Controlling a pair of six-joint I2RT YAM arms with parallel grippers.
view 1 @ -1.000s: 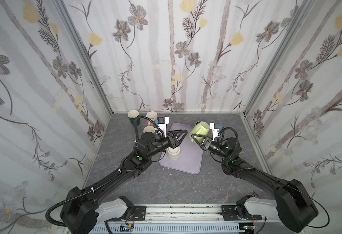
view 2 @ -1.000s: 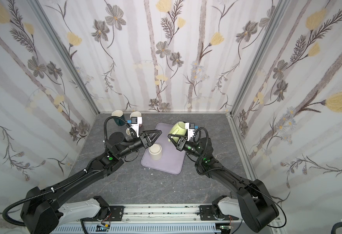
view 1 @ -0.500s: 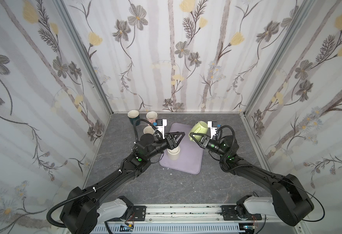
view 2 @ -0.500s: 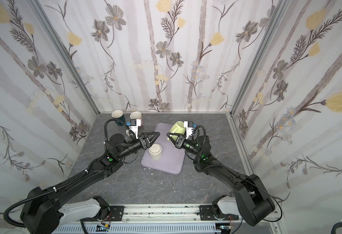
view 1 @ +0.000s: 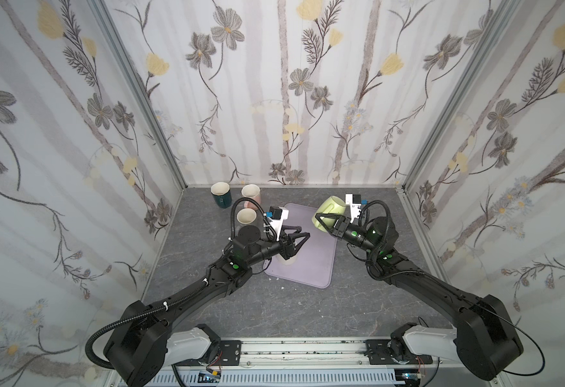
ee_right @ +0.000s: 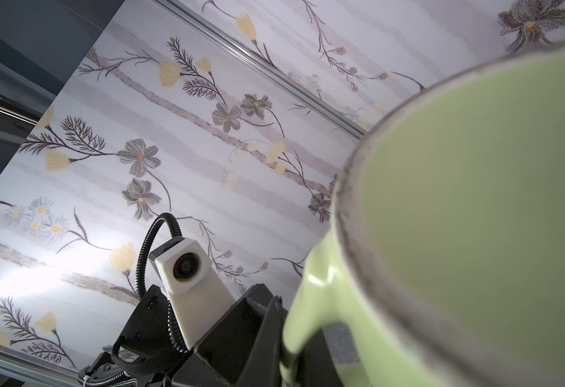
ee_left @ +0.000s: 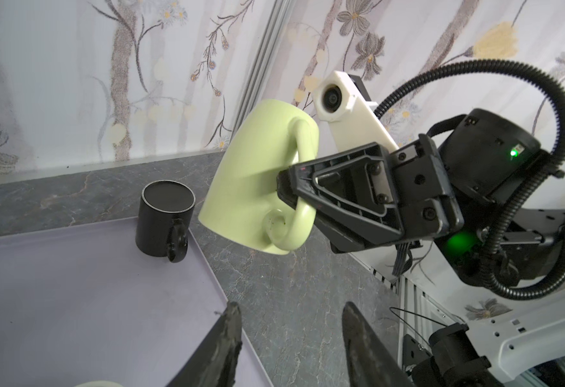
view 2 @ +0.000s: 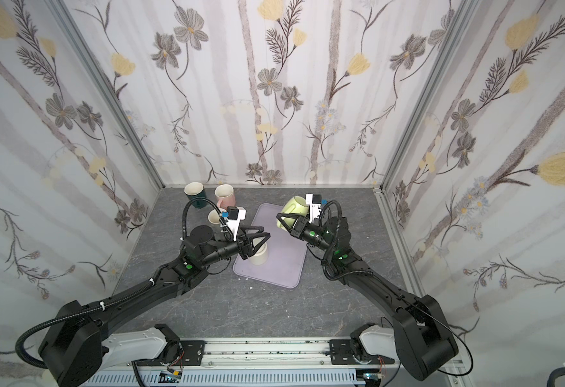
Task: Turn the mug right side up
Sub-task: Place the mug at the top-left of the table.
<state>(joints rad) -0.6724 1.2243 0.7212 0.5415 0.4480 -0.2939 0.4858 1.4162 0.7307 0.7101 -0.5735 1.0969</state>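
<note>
Nearest, my left gripper (view 1: 303, 233) stays half open, empty, partly hiding the cream mug (view 2: 259, 258) at the tray's (view 1: 318, 266) 8 o'clock. Beyond, at 1 o'clock, my right gripper (ee_left: 284, 184) still pinches the tilted green mug (view 1: 330, 209) by its handle, aloft, barely moved.

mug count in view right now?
6. Teal mug, pink mug, beige mug upright, back left; cream mug on the tray under left hand; green mug in right hand; black mug inverted on tray, hidden from top views.
</note>
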